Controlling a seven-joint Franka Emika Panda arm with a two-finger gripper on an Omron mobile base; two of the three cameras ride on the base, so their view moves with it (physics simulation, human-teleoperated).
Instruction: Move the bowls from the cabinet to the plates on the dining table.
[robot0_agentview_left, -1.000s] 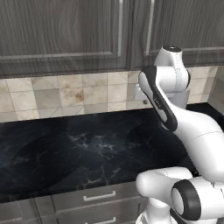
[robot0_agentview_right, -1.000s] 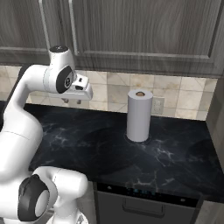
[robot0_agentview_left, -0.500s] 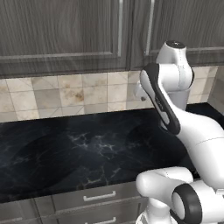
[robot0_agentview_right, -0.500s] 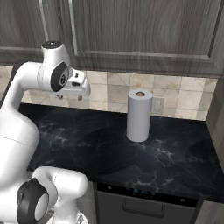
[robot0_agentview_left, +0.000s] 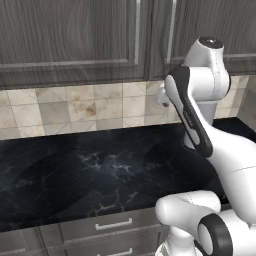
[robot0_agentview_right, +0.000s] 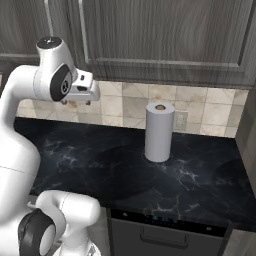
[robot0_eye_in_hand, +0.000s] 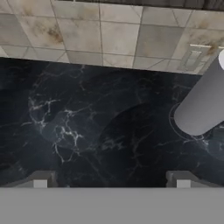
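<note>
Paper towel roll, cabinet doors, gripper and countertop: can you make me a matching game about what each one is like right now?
Things:
1. paper towel roll
2. cabinet doors
3. gripper
4. countertop

Descriptions:
A. black with thin white veins
B. open, holding nothing
C. standing upright near the tiled wall
D. closed, grey wood-grain with pale bar handles

Pairs: 1-C, 2-D, 3-B, 4-A

Upright paper-towel roll (robot0_agentview_right: 159, 132) on black counter (robot0_agentview_right: 120, 165), perhaps a wall outlet (robot0_agentview_right: 180, 120) behind.
</note>
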